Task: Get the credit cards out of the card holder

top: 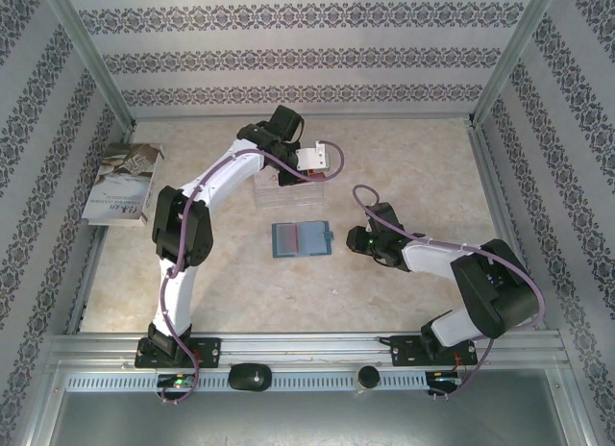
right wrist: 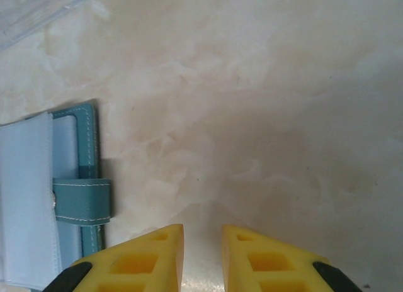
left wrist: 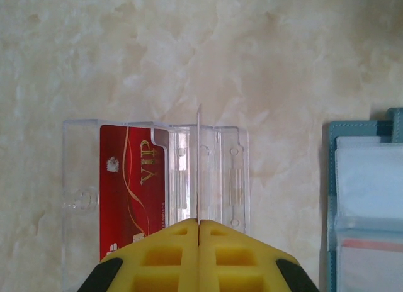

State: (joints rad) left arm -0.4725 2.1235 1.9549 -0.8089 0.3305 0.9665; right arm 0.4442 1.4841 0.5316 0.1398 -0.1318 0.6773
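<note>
In the top view we see the left gripper (top: 291, 177) reaching over the clear tray (top: 274, 194) at upper centre. The card holder (top: 302, 239) lies open on the table (top: 404, 158) just below the tray, mid-frame, and the right gripper (top: 358, 241) sits just to the holder's right. We judge the step to be setting a held card into the tray. In the left wrist view the yellow fingers (left wrist: 157, 260) are pressed together on a thin card (left wrist: 198, 153), seen edge-on above the tray's middle, beside a red card (left wrist: 132, 191) lying flat in the tray's left half. To do this well we would lower until the card's free edge is inside the tray walls, tip it flat toward the bare right half, and only then part the fingers, so it neither bounces out nor lands across the red one. In the right wrist view the right fingers stand a little apart on nothing, over bare table at lower centre, with the holder's closure tab (right wrist: 82, 201) at the left edge. Counting, we find two credit cards out of the holder, one held and one in the tray. A reddish strip in a holder pocket at the left wrist view's lower right may be a third, but we cannot tell. There is one holder, one tray, one white booklet (top: 120, 182) at the top view's upper left, and two grippers.
</note>
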